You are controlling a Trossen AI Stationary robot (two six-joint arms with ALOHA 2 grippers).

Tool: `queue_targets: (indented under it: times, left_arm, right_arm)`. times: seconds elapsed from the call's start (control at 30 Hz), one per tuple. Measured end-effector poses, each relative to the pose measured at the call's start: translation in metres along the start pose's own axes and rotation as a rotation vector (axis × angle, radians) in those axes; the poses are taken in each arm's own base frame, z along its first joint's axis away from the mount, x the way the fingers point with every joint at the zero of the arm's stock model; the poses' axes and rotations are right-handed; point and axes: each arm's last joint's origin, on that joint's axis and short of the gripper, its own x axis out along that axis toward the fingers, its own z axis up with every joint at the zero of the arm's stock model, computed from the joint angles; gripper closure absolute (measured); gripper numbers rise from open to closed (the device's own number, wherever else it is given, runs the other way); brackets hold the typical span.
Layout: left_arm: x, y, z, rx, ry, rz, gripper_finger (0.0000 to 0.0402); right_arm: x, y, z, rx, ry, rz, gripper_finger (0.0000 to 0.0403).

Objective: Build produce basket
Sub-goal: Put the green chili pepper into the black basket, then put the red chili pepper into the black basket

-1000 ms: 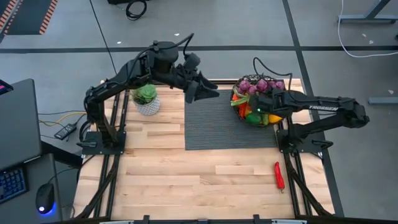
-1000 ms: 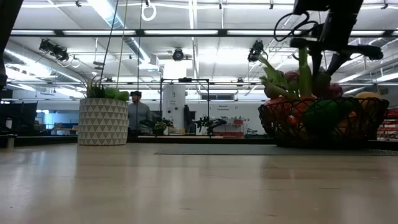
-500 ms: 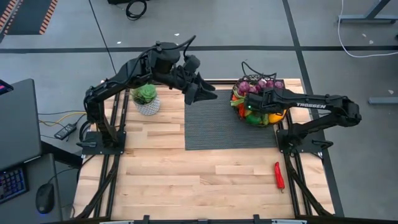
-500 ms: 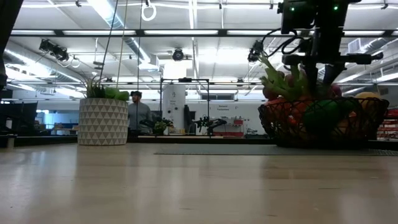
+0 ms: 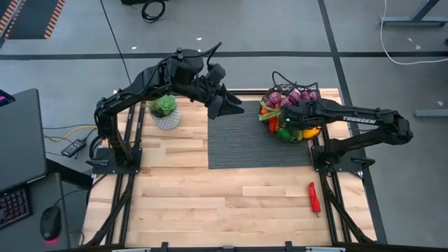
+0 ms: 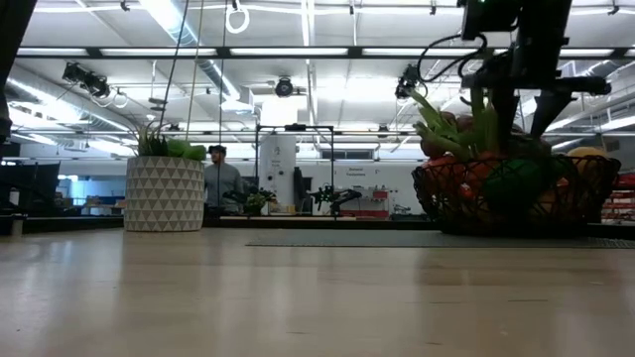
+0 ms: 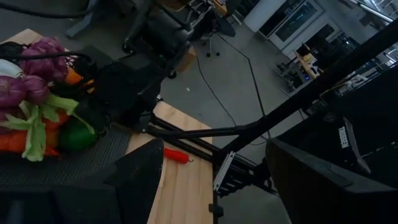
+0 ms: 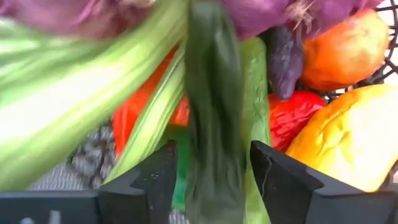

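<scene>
While leek leaves crowd the basket, a chilli lies apart.

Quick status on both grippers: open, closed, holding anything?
Left gripper: open, empty, raised over the mat's far edge.
Right gripper: over the basket, open around a dark green vegetable; grip not confirmed.

We see our left gripper with its fingers spread apart. The produce is heaped in the basket. A red chilli lies near the table edge.
</scene>
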Motion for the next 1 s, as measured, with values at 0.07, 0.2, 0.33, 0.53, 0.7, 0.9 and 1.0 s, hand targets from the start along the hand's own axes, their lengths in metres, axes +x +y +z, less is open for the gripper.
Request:
queue_targets:
  times: [0.07,0.2,0.33,0.53,0.7,0.9,1.0]
  left_arm:
    - [0.0,0.0,0.0,0.0,0.0,0.001,0.0111]
    - [0.0,0.0,0.0,-0.025,0.0,0.001,0.0111]
    - [0.0,0.0,-0.004,-0.064,0.033,0.014,0.0111]
    - [0.001,-0.007,-0.012,-0.07,0.077,0.014,0.0111]
    - [0.003,-0.01,-0.014,-0.065,0.068,0.032,0.0111]
    - [0.004,-0.011,-0.015,-0.113,0.061,0.046,0.0111]
    - [0.004,-0.013,-0.017,-0.077,0.076,0.045,0.0111]
  right_arm:
    - [-0.008,-0.003,-0.001,-0.042,0.007,0.031,0.0183]
    - [-0.031,-0.008,-0.003,-0.11,0.002,0.14,0.0166]
    - [-0.057,-0.015,-0.006,-0.182,0.032,0.27,0.0162]
    - [-0.072,-0.022,-0.021,-0.203,0.255,0.326,0.0164]
    - [-0.074,-0.014,-0.043,-0.267,0.425,0.304,0.0164]
    - [-0.071,-0.002,-0.077,-0.434,0.513,0.205,0.0163]
    - [-0.07,0.0,-0.093,-0.545,0.592,0.146,0.0152]
